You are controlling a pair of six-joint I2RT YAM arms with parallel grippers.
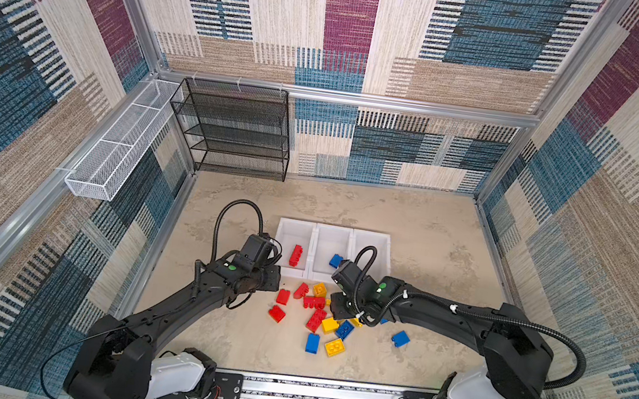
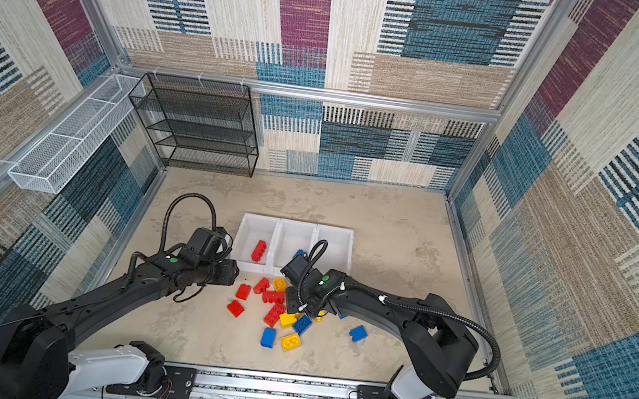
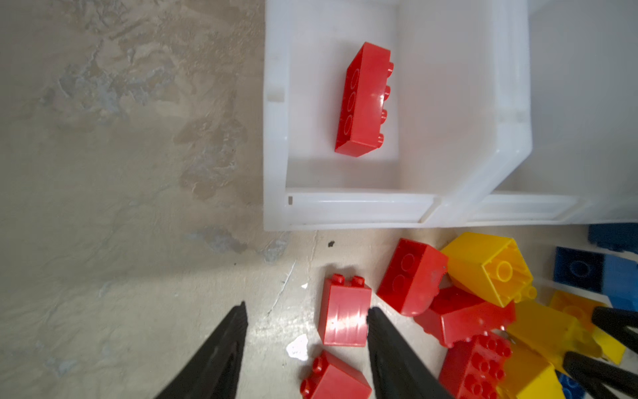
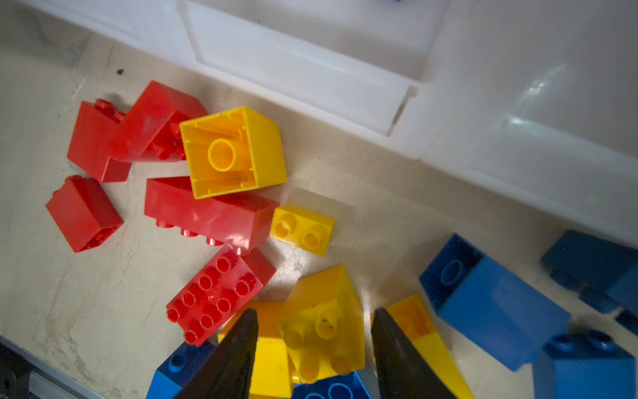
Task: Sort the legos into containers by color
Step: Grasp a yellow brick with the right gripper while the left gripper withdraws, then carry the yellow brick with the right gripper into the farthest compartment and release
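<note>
Looking down in both top views: legos (image 1: 317, 313) heaped just before the containers (image 1: 331, 244). Left wrist: left gripper (image 3: 307, 307) spread, red bricks on the table below. Right wrist: right gripper (image 4: 316, 311) parted, straddling yellow brick (image 4: 322, 324), unclamped.

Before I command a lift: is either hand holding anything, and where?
Nothing held. The left hand is open over the table; the right hand straddles a tilted yellow brick, unclamped.
</note>
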